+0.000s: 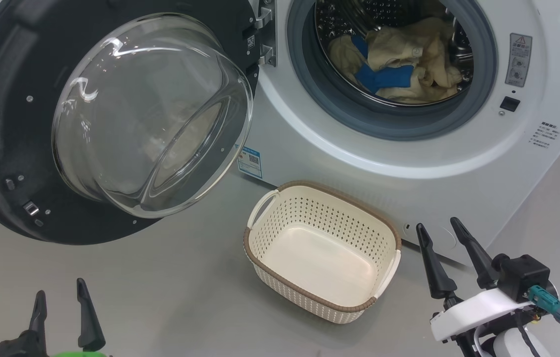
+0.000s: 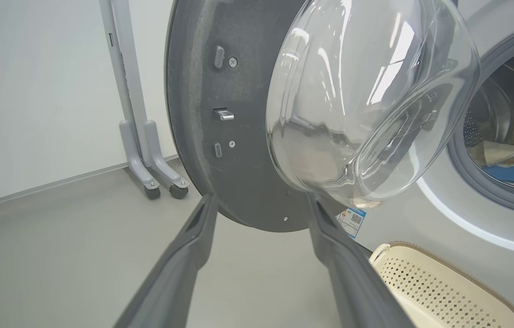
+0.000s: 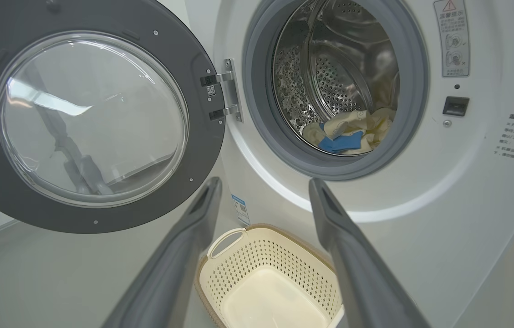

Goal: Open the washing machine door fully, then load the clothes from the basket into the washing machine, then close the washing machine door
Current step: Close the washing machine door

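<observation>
Black-fingered left gripper (image 1: 60,288), low at lower left over bare floor (image 1: 170,297). Fingers spread, nothing between them. Its wrist view looks along them at the lower edge of the door (image 2: 197,136): near, not touching. Judged: parked on the door's side, handy for the closing push.

Door swung wide to the left on its hinge (image 1: 265,34), inner face and bulging glass toward the head camera. The wide swing leaves the porthole unblocked from the front.

Basket (image 1: 280,233): on the floor just in front of the washer (image 1: 408,158), below the porthole and slightly left of it, apart from the door's rim. Nothing in it. Set close, so the lift to the drum is short.

Clothes (image 1: 404,64): in the drum (image 1: 349,20), heaped at its bottom toward the front, cream with blue cuffs. Right wrist view puts them behind the grey gasket (image 1: 304,84); whether a fold rests on the lip I cannot tell.

Right gripper (image 1: 437,224): lower right, near the washer's lower front, fingers apart, empty, aimed up past the basket toward the porthole.

Judged: opening and loading done; closing left. Watch for cloth at the gasket, and whether the door's lower rim clears the basket on the way round.
</observation>
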Available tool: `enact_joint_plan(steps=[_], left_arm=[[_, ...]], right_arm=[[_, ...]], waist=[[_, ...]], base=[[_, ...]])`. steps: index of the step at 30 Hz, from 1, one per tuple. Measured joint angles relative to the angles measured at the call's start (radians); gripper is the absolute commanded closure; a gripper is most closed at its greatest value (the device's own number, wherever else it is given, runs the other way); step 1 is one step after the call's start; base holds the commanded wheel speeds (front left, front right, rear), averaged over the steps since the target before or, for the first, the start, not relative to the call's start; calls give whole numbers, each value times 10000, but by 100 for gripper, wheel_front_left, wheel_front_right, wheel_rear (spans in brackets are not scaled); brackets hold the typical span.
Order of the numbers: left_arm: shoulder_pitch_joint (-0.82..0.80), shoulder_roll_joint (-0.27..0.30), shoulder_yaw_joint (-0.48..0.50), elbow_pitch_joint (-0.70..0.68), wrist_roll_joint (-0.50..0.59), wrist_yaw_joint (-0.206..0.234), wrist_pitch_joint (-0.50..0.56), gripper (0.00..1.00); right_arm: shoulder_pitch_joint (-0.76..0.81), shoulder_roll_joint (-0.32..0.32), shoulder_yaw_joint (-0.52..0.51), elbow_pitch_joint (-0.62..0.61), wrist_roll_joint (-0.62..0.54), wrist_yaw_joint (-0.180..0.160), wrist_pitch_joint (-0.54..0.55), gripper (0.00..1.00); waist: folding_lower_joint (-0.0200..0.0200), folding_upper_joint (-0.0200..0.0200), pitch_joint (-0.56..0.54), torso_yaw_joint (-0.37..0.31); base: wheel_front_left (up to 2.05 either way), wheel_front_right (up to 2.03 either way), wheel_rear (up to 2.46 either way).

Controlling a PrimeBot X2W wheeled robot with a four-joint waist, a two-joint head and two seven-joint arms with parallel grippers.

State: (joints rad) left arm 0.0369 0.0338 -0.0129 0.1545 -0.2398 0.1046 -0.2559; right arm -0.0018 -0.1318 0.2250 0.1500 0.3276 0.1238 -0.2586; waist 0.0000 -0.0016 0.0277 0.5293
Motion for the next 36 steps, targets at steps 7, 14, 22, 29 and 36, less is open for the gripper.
enact_joint_plan(steps=[7,14,22,29,36], left_arm=[[95,0,36,-63,-65,48,0,0],[110,0,-15,-63,-130,50,0,100],[123,-2,153,-113,-895,54,0,100],[71,-6,1476,-531,-4330,82,0,100],[-606,-23,3262,-698,-7022,-725,-10,100]], right_arm=[[-75,-13,15,63,59,0,0,0],[-77,-13,-6,98,102,0,0,0],[-77,-12,-84,102,102,0,0,0],[-74,29,-192,100,102,0,0,0],[-68,31,-261,82,102,0,0,0]], waist=[[0,0,27,23],[0,0,33,15],[0,0,70,30],[0,0,125,79],[0,0,218,123]], base=[[0,0,0],[0,0,0],[0,0,0],[0,0,0],[0,0,0]])
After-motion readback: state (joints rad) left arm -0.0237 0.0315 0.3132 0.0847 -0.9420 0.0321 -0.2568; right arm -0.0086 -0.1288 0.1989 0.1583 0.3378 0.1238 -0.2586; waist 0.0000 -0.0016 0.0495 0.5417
